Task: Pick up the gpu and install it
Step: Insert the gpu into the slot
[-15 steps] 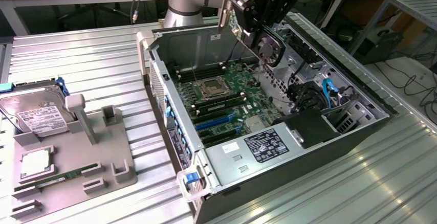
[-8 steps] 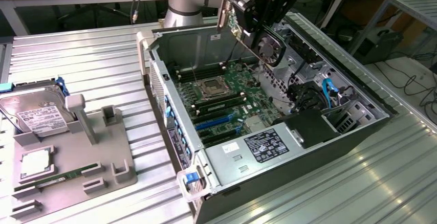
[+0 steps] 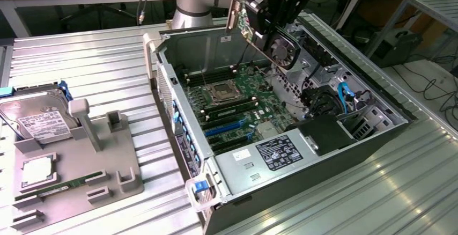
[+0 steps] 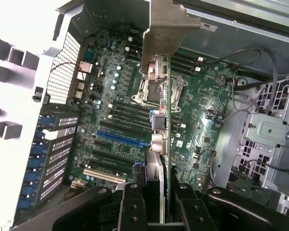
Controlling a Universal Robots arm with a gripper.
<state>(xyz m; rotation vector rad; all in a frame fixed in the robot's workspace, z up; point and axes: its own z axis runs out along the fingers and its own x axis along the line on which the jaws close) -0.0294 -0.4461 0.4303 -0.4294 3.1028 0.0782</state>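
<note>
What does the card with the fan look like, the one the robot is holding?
The graphics card is a thin, flat board, green at the edge, with a round black fan on one face and a silvery metal bracket at one end. The gripper pinches it from both sides. It hangs tilted above the open computer case, over the green main board, not yet plugged in.

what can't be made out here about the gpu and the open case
Wrist view: thin dark gpu card seen edge-on, fan face hidden; it blocks a strip of the green motherboard.
Exterior view: black gripper covers the card's upper part; printed label on the silver supply box too small to read.
</note>
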